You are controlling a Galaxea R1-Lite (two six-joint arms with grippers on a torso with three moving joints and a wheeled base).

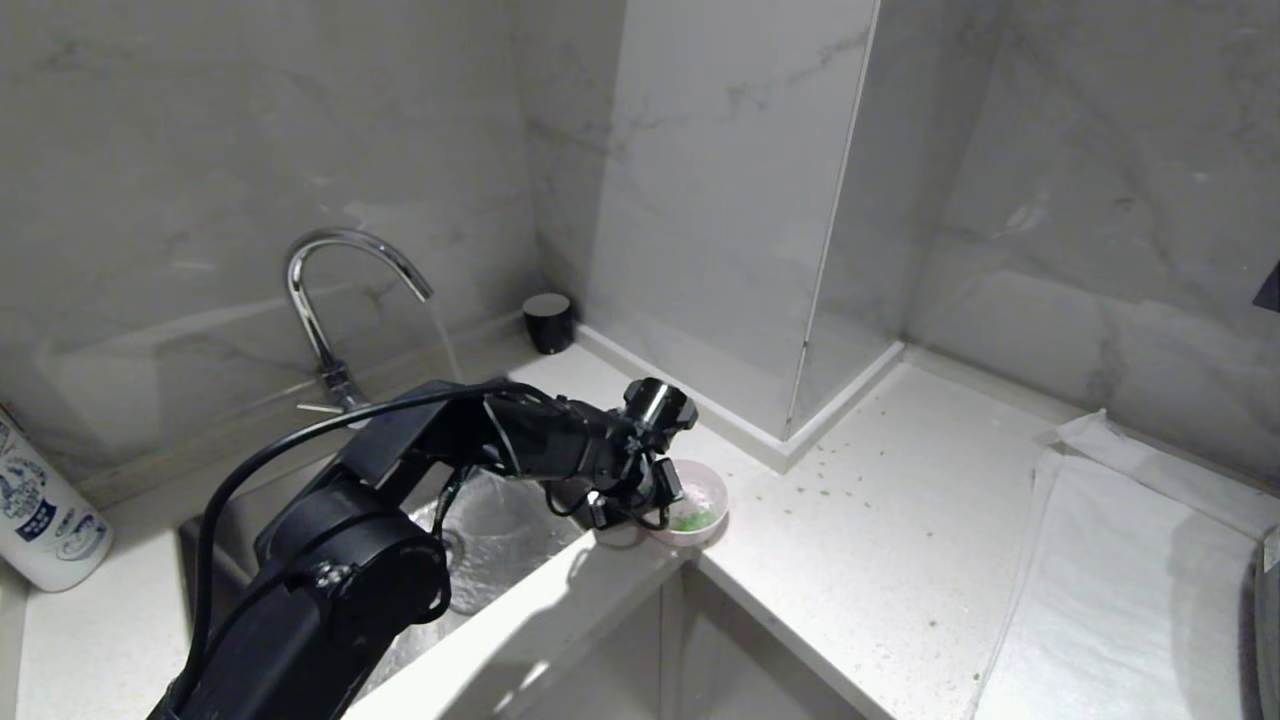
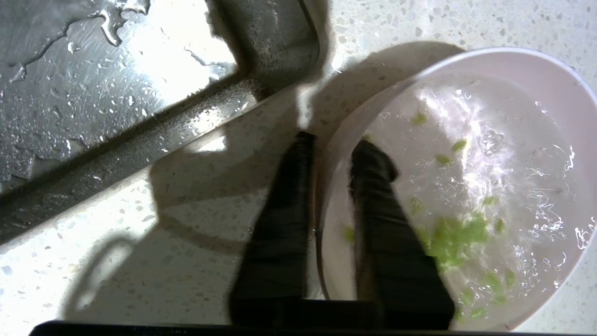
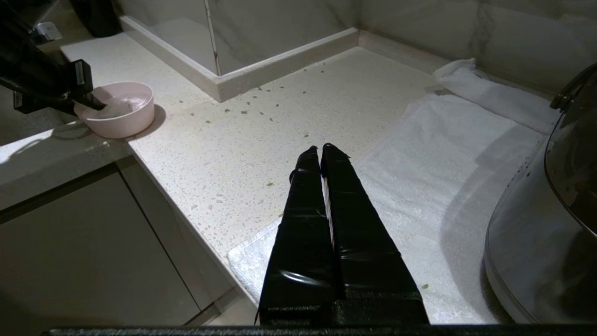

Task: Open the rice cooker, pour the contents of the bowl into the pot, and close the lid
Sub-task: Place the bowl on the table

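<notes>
The pale pink bowl (image 1: 708, 492) (image 2: 513, 60) (image 3: 123, 119) stands on the counter beside the sink, holding water and green contents (image 2: 450, 238) (image 1: 692, 521). My left gripper (image 1: 655, 500) (image 2: 335, 142) straddles the bowl's near rim, one finger inside and one outside. Its fingers are slightly open, with a gap showing at the rim. My right gripper (image 3: 319, 148) hangs shut above the counter's front edge, away from the bowl. A large rounded grey vessel with a dark glossy top (image 3: 536, 242) stands on the towel. I cannot tell whether it is the rice cooker. It looks like a pot with a lid on.
The wet steel sink (image 1: 500, 540) and its curved tap (image 1: 330, 290) are left of the bowl. A black cup (image 1: 549, 322) stands in the back corner and a white bottle (image 1: 40, 520) at far left. A white towel (image 1: 1120, 580) covers the right counter. Green bits (image 1: 840, 470) lie scattered there.
</notes>
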